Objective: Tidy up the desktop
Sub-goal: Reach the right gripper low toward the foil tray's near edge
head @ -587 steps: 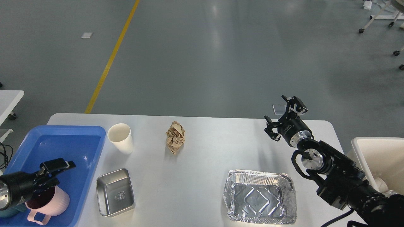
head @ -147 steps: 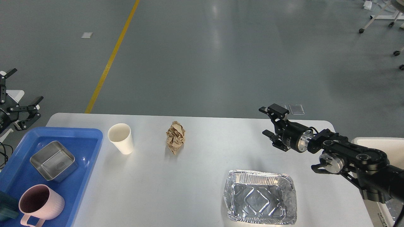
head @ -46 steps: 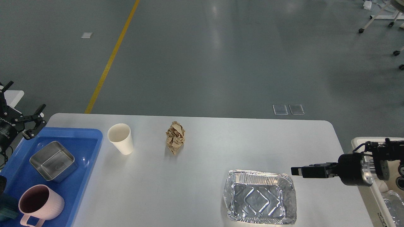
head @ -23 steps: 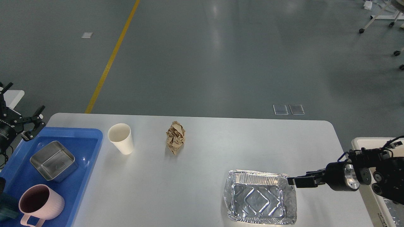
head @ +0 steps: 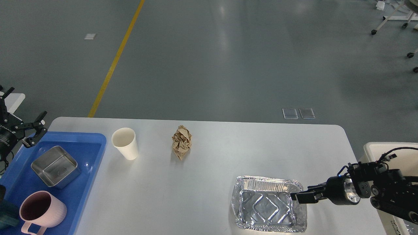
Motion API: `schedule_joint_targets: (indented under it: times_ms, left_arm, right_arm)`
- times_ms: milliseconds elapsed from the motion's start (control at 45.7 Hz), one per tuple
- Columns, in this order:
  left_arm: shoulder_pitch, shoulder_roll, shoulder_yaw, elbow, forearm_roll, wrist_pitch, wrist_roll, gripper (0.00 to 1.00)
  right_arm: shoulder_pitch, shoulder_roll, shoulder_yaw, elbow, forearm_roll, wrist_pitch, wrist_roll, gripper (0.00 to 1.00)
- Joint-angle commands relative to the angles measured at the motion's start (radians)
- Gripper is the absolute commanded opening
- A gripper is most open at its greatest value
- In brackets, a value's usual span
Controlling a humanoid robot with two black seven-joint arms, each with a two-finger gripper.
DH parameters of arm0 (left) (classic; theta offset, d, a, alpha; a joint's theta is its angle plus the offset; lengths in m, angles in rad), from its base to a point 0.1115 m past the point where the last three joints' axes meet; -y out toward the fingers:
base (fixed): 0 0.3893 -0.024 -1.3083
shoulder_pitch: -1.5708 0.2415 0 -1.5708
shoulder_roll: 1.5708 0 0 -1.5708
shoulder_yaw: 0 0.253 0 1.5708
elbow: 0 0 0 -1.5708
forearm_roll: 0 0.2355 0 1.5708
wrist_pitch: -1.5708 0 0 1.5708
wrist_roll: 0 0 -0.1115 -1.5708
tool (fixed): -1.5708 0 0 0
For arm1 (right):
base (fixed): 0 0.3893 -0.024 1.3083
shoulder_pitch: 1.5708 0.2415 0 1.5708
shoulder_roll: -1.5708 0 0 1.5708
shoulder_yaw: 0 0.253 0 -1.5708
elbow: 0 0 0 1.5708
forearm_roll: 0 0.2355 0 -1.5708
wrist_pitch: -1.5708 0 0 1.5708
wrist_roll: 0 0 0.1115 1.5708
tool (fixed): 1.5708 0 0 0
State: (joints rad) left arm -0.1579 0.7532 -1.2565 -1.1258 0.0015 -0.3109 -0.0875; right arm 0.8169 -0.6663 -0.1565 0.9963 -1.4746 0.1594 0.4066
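Note:
The whitish-grey desktop (head: 209, 176) carries a white paper cup (head: 124, 143), a crumpled ball of brown paper (head: 181, 142) and a crinkled foil tray (head: 269, 205). My right gripper (head: 299, 197) comes in low from the right, its fingers pointing left at the foil tray's right rim; it is seen edge-on, so its state does not show. My left gripper (head: 27, 114) hangs open and holding nothing, past the table's far left corner, above the blue tray's back edge.
A blue tray (head: 93, 147) at the left holds a steel box (head: 55, 166) and a pink mug (head: 42, 209). A white bin (head: 378, 148) stands off the table's right edge. A small white table corner (head: 14, 98) lies far left.
My right gripper has dropped and come nearer to me, from above the table's far part to the foil tray's right rim. The left gripper has risen. Long before, the steel box went from the desktop into the blue tray.

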Motion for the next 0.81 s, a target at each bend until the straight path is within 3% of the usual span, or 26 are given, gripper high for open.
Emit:
schedule_joint_targets:
  times_ms: [0, 262, 394, 722, 787]
  left_arm:
    - [0.0, -0.002, 0.0, 0.0, 0.0, 0.0, 0.0, 0.97]
    - [0.0, -0.002, 0.002, 0.0, 0.002, 0.0, 0.0, 0.97]
    - [0.0, -0.002, 0.003, 0.0, 0.002, 0.0, 0.0, 0.97]
    - [0.0, -0.002, 0.002, 0.0, 0.002, 0.0, 0.0, 0.97]
    - [0.0, -0.002, 0.002, 0.0, 0.002, 0.0, 0.0, 0.97]
  right_arm:
    - [-0.007, 0.037, 0.0, -0.056, 0.004, 0.0, 0.0, 0.77]
    - [-0.018, 0.066, 0.0, -0.1, 0.01, 0.002, 0.001, 0.71]
    - [-0.018, 0.066, 0.0, -0.093, 0.011, 0.012, 0.003, 0.57]
    - [-0.016, 0.083, 0.0, -0.09, 0.027, 0.019, 0.012, 0.37]
    - [-0.016, 0.083, 0.0, -0.09, 0.027, 0.02, 0.012, 0.29]
